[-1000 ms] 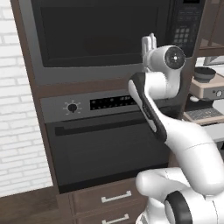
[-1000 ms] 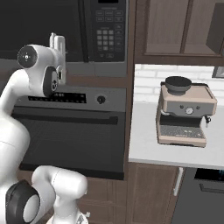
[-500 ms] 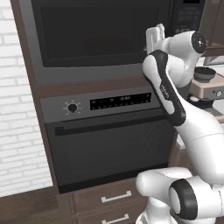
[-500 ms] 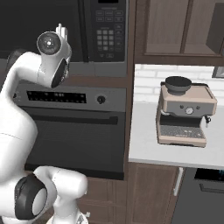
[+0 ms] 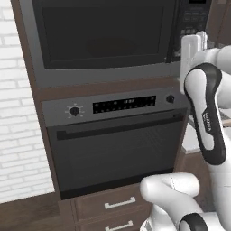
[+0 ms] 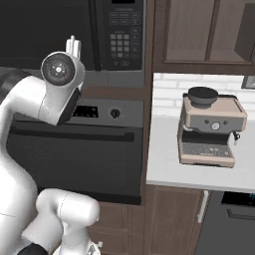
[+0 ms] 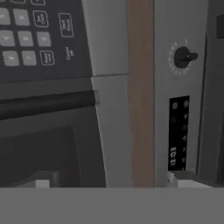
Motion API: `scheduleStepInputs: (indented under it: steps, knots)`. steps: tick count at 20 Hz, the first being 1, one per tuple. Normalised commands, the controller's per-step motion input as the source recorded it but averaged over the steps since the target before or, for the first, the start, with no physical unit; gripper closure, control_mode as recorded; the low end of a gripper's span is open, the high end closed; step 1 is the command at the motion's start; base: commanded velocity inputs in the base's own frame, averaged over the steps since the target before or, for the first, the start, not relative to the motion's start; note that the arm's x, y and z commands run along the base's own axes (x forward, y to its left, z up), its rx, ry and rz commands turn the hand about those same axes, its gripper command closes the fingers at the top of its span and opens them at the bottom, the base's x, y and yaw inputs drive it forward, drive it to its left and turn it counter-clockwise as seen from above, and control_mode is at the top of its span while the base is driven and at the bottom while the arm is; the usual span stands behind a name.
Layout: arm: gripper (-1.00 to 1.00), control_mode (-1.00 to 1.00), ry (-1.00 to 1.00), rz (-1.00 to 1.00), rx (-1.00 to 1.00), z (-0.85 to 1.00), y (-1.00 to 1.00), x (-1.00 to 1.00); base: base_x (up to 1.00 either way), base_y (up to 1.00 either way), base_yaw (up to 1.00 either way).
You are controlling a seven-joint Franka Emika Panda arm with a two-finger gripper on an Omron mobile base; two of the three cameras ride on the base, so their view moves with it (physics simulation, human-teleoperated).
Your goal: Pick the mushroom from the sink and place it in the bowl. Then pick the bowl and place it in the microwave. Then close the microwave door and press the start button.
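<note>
My hand: pale fingers spread, nothing held, raised before the keypad edge of the microwave. Microwave door: flat dark glass, shut. Oven below, matte grey; worktop right

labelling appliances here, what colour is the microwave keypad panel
Dark grey to black, with light grey buttons, on the microwave keypad panel; clearest in the right base view.

dark grey microwave, tan espresso machine
</note>
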Motion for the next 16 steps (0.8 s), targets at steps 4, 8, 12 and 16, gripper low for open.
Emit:
scheduleStepInputs:
  steps: [4, 8, 12, 16]
  knots:
    - [-1.00, -1.00, 0.00, 0.00, 0.16, -0.01, -0.87, -0.59, 0.00, 0.00, 0.00]
    - [-1.00, -1.00, 0.00, 0.13, 0.13, 0.00, -0.63, 0.02, 0.00, 0.00, 0.00]
    - [-1.00, -1.00, 0.00, 0.26, 0.09, -0.02, -0.38, 0.37, 0.00, 0.00, 0.00]
    - [-1.00, -1.00, 0.00, 0.23, 0.06, -0.08, -0.29, 0.35, 0.00, 0.00, 0.00]
